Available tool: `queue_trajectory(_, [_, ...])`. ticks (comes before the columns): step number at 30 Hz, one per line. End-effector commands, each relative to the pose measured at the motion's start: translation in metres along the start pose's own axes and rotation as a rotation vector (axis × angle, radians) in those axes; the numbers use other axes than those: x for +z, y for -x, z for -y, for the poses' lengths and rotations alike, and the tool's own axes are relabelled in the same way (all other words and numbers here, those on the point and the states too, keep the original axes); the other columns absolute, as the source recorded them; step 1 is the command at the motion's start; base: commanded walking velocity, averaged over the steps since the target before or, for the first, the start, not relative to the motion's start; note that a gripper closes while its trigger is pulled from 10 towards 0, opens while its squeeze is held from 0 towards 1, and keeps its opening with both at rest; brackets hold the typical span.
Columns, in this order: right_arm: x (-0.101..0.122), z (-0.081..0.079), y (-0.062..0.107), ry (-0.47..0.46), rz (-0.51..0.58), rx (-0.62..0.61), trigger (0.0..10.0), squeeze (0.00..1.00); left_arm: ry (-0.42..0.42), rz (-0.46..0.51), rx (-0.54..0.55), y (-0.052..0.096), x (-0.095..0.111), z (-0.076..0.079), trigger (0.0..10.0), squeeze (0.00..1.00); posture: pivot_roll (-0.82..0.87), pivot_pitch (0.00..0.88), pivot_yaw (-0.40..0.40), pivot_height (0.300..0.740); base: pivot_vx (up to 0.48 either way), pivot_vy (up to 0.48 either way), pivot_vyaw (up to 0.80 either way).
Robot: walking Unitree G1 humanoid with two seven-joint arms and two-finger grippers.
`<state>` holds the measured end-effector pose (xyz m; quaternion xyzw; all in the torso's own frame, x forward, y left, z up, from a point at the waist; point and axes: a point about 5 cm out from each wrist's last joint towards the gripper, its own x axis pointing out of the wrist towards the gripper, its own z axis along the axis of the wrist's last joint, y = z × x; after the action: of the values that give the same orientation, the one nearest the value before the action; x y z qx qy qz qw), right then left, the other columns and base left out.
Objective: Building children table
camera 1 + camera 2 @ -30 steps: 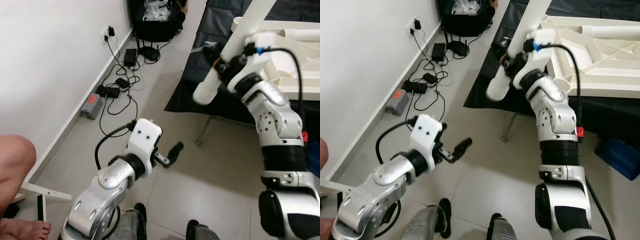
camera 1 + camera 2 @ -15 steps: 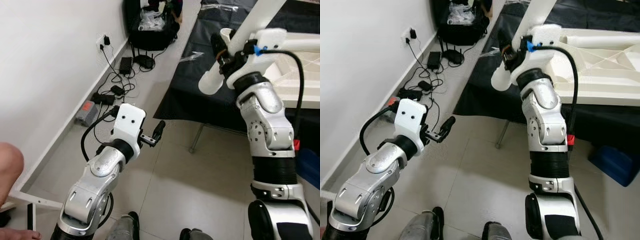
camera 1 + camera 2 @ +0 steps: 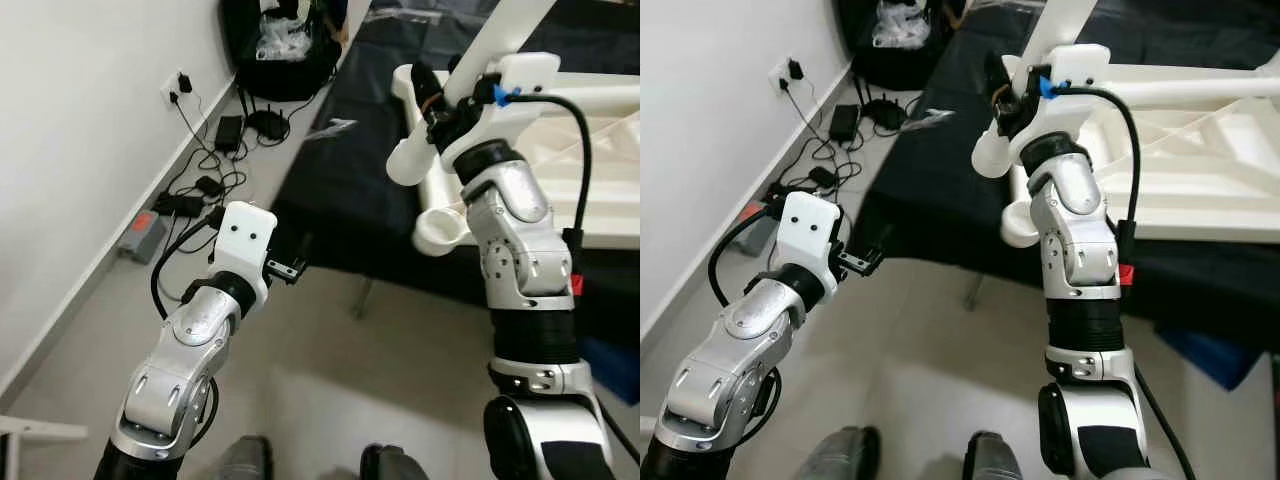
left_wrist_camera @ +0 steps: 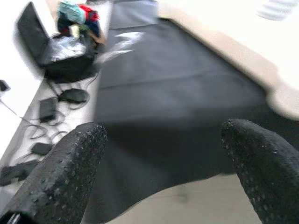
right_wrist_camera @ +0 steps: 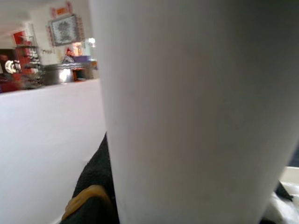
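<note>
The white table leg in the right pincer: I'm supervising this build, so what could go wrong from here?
1. The right pincer grips the white table leg near its lower end, so the long part above could lever and slip or twist.
2. The leg's end hangs tilted above the corner socket of the upturned tabletop; it may jam.
3. The left pincer, open, hovers near the black cloth edge and steadies nothing.
</note>
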<state>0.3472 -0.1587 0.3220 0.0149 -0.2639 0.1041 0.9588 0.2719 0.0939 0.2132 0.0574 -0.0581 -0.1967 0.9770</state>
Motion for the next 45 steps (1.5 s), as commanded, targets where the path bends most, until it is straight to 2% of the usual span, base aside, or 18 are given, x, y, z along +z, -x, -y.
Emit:
queue_trajectory(1, [0.005, 0.007, 0.0, -0.011, 0.023, -0.022, 10.0, 0.0, 0.021, -0.011, 0.0, 0.001, -0.003, 0.002, 10.0, 0.0, 0.15, 0.245, -0.022, 0.74, 0.0, 0.0, 0.0])
queue_trajectory(5, [0.006, 0.008, -0.002, -0.047, 0.02, 0.007, 10.0, 0.0, 0.025, -0.015, 0.011, 0.001, -0.004, 0.001, 10.0, 0.0, 0.15, 0.244, -0.021, 0.74, 0.0, 0.0, 0.0])
queue_trajectory(6, [0.004, 0.004, -0.003, -0.182, -0.025, 0.153, 10.0, 0.0, 0.025, -0.018, 0.009, 0.001, -0.005, 0.001, 10.0, 0.0, 0.14, 0.24, -0.02, 0.74, 0.0, 0.0, 0.0])
queue_trajectory(8, [0.003, 0.004, -0.002, -0.217, -0.054, 0.262, 10.0, 0.0, 0.048, -0.025, 0.007, 0.003, -0.008, 0.003, 10.0, 0.0, 0.14, 0.238, -0.021, 0.74, 0.0, 0.0, 0.0])
queue_trajectory(14, [0.0, 0.009, -0.01, -0.163, -0.095, 0.327, 10.0, 0.0, 0.065, -0.056, -0.027, 0.012, -0.018, 0.013, 10.0, 0.0, 0.15, 0.234, -0.024, 0.74, 0.0, 0.0, 0.0])
queue_trajectory(20, [0.003, 0.006, -0.023, -0.215, -0.073, 0.367, 10.0, 0.0, 0.08, -0.065, -0.031, 0.016, -0.02, 0.019, 10.0, 0.0, 0.15, 0.233, -0.029, 0.74, 0.0, 0.0, 0.0])
queue_trajectory(27, [0.009, 0.0, -0.033, -0.245, -0.043, 0.397, 10.0, 0.0, 0.091, -0.067, -0.013, 0.016, -0.02, 0.016, 10.0, 0.0, 0.15, 0.233, -0.039, 0.74, 0.0, 0.206, 0.0])
queue_trajectory(36, [0.011, -0.004, -0.039, -0.245, -0.034, 0.445, 10.0, 0.0, 0.061, -0.069, -0.007, 0.017, -0.021, 0.014, 10.0, 0.0, 0.15, 0.238, -0.043, 0.74, 0.0, 0.138, 0.0])
queue_trajectory(38, [0.013, -0.002, -0.04, -0.268, -0.033, 0.536, 10.0, 0.0, 0.06, -0.071, -0.011, 0.018, -0.021, 0.016, 10.0, 0.0, 0.15, 0.246, -0.042, 0.74, 0.0, 0.0, 0.0])
queue_trajectory(45, [0.017, 0.007, -0.038, -0.264, -0.042, 0.639, 10.0, 0.0, 0.08, -0.067, -0.023, 0.02, -0.019, 0.018, 10.0, 0.0, 0.16, 0.256, -0.041, 0.74, 0.0, 0.0, 0.0])
